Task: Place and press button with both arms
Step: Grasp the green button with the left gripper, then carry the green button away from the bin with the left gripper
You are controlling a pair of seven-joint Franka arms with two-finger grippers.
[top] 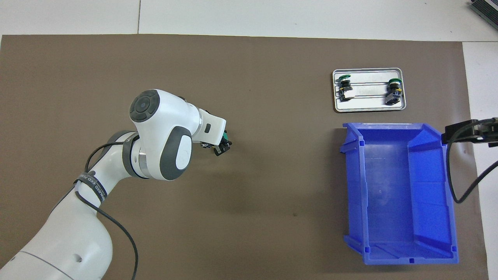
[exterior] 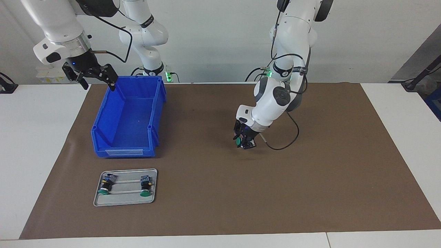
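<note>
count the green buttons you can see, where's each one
3. Two buttons lie on the metal tray: one at its right-arm end, one at the other end. The third button is held in the left gripper over the brown mat. The blue bin looks empty.

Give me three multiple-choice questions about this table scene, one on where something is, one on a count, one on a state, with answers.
1. Where is the left gripper?
A. over the brown mat
B. in the blue bin
C. over the metal tray

2. How many buttons lie on the tray?
A. one
B. two
C. four

3. The blue bin is:
A. full
B. tipped over
C. empty

Answers: 1 A, it hangs low over bare mat, holding a green-capped button. 2 B, one button at each end. 3 C, its bare floor shows; the right gripper waits above its rim.
</note>
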